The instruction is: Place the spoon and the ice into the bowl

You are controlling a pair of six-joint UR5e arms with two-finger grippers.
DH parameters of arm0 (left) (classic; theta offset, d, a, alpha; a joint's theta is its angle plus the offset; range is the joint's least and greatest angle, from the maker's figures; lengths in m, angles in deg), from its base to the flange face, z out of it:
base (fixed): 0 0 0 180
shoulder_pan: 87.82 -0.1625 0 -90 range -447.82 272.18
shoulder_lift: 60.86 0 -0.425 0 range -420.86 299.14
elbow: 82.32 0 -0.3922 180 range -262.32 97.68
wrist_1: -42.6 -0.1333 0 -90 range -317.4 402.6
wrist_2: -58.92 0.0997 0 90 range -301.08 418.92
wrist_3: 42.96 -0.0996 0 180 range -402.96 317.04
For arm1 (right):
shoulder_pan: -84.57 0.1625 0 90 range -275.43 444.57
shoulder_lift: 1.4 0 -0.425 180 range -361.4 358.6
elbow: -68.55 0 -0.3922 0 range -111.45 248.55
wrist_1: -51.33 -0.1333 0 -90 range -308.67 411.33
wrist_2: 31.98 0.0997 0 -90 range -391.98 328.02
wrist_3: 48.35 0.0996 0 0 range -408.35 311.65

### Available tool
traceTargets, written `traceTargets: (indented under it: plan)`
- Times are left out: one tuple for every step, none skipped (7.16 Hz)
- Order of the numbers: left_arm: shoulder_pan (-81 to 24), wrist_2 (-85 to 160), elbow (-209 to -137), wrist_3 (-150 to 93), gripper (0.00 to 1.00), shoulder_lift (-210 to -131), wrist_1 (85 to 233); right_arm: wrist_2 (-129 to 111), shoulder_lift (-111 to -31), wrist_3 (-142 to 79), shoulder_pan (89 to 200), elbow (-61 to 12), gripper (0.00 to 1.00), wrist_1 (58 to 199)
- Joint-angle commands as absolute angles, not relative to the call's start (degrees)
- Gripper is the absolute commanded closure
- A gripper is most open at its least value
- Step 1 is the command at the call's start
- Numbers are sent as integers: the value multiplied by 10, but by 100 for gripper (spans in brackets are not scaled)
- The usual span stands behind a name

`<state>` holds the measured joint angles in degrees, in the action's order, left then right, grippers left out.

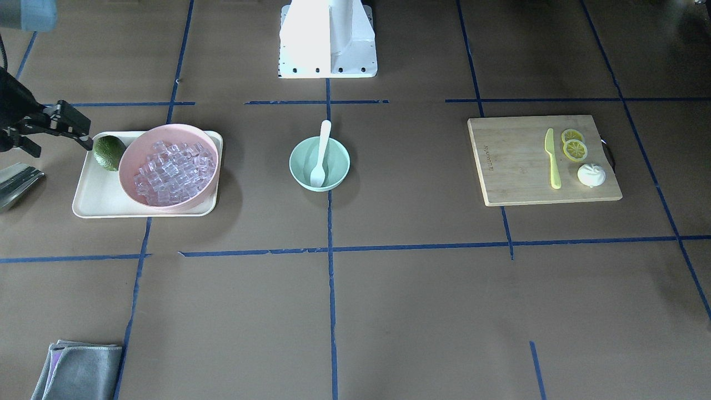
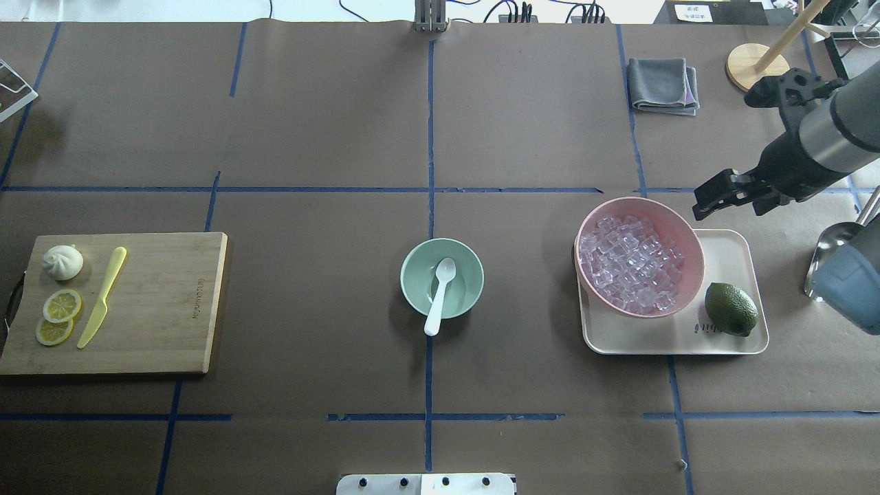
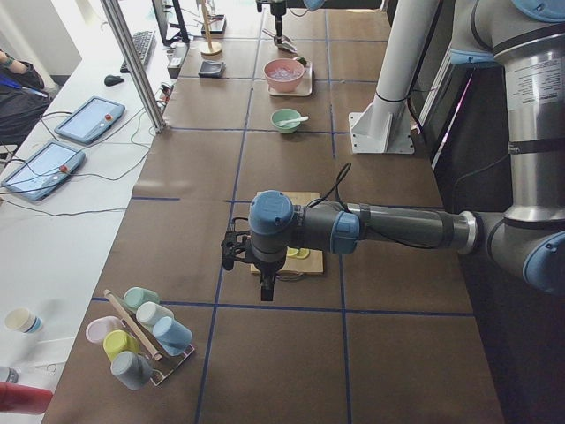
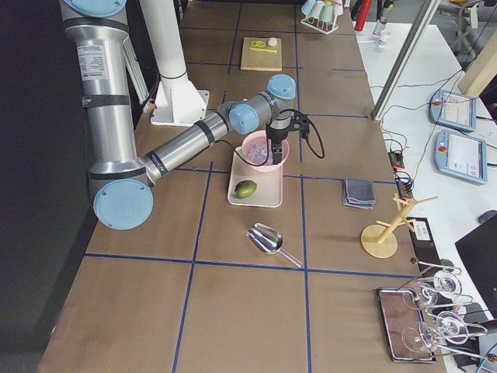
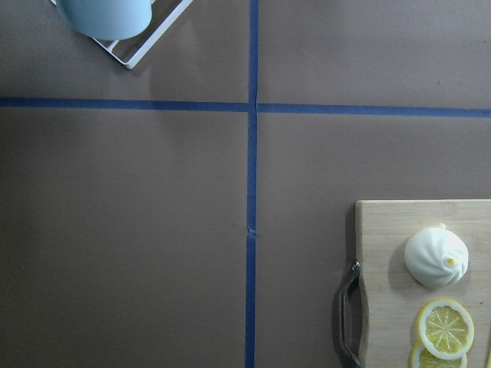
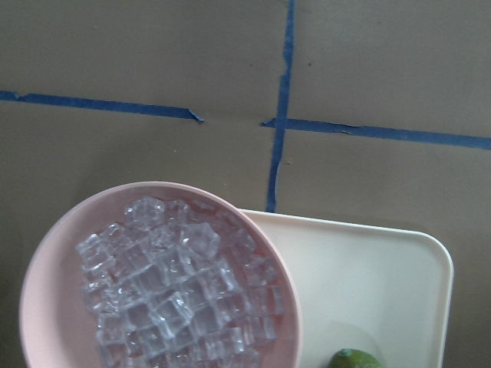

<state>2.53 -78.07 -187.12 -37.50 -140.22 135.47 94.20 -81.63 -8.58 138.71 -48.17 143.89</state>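
The white spoon (image 2: 440, 292) lies in the mint-green bowl (image 2: 416, 271) at the table's middle, scoop inside and handle over the near rim; both also show in the front view, spoon (image 1: 320, 153) and bowl (image 1: 339, 166). The ice (image 2: 632, 265) is a heap of clear cubes in the pink bowl (image 2: 691, 240), also in the right wrist view (image 6: 176, 299). My right gripper (image 2: 702, 201) hovers just past that bowl's far right rim, open and empty. My left gripper (image 3: 252, 269) hangs beyond the cutting board's outer end; I cannot tell whether it is open.
The pink bowl stands on a cream tray (image 2: 729, 247) beside a green avocado (image 2: 731, 309). A metal scoop (image 2: 828, 247) lies right of the tray. The wooden cutting board (image 2: 165, 302) holds a yellow knife (image 2: 103, 295), lemon slices and a bun. A grey cloth (image 2: 661, 84) lies far right.
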Motion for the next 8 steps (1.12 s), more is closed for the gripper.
traceTargets:
  plan:
    - [27,-780,-1868,-374,0,-1406,1361,832,-777,-77,1282,-465,0,1438]
    - [27,-781,-1868,-375,0,-1406,1360,824,-773,-67,1269,-460,1,1438]
    - [27,-781,-1869,-375,0,-1406,1360,813,-772,-72,1255,-448,3,1438]
    - [27,-781,-1867,-375,0,-1406,1360,797,-771,-124,1246,-442,8,1438]
    - [27,-781,-1868,-375,0,-1406,1360,797,-772,-213,1247,-441,8,1438]
    - [27,-781,-1868,-375,0,-1405,1360,798,-772,-268,1247,-440,8,1438]
    - [27,-781,-1868,-375,0,-1404,1360,800,-772,-339,1249,-441,10,1438]
    - [27,-781,-1868,-375,0,-1403,1360,801,-772,-378,1248,-440,15,1439]
